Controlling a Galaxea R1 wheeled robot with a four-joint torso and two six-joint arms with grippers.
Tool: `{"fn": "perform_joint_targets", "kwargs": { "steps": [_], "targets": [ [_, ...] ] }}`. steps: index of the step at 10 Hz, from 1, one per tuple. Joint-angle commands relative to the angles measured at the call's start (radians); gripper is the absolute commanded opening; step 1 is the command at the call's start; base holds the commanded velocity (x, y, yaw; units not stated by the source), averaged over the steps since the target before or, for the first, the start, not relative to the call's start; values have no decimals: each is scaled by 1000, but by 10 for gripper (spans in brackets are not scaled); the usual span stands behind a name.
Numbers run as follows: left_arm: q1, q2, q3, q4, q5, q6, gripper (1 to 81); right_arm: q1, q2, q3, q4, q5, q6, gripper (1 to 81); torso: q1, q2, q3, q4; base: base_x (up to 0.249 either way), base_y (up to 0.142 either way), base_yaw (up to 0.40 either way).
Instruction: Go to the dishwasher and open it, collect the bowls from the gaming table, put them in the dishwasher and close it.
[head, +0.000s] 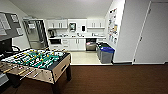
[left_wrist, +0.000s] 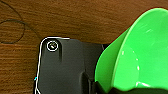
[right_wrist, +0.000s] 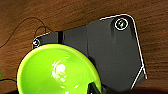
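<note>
Closest to me, at my left gripper, sits a lime-green bowl, tilted so I look into its hollow. Its rim meets the dark part of my wrist, so I judge I have hold of it there, though I cannot make out how far the fingers are closed. At my right gripper a second green bowl rides mouth-up, its edge again at the wrist, and again I cannot tell the fingers' spread. Under both lies the brown wood-grain floor.

A little ahead and to my left stands the table-football table, green field and rods, with nothing of mine on it that I can see.

Far ahead, across the floor and onto the pale tiles, is the kitchenette. The dishwasher sits under the counter there, its door looking dropped open over a dark inside. Grey bins, one with a blue lid, stand just beside it.

So I judge: opening done, bowls collected. Left: carrying them over, loading them, closing the door.
</note>
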Motion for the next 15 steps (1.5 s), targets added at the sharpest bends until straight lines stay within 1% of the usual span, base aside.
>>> {"fn": "perform_joint_targets", "kwargs": {
  "steps": [1, 11, 13, 15],
  "targets": [
    [-34, -23, 7, 15, 30, 4, 10, 34, -7, 7, -6, -58, 0, 10, 0, 0, 0, 0, 167, 0, 0],
    [-34, -26, 13, 18, 27, 4, 10, 35, -6, 6, -4, -58, 0, 10, -1, -1, 0, 0, 167, 0, 0],
    [-34, -32, 21, 18, 9, 4, 10, 38, -6, 6, -1, -59, 0, 10, -1, -1, 0, 0, 167, 0, 0],
    [-34, -32, 21, 18, 9, 4, 10, 37, -6, 4, 0, -59, 0, 10, -1, -1, 0, 0, 169, 0, 0]
  ]
}}
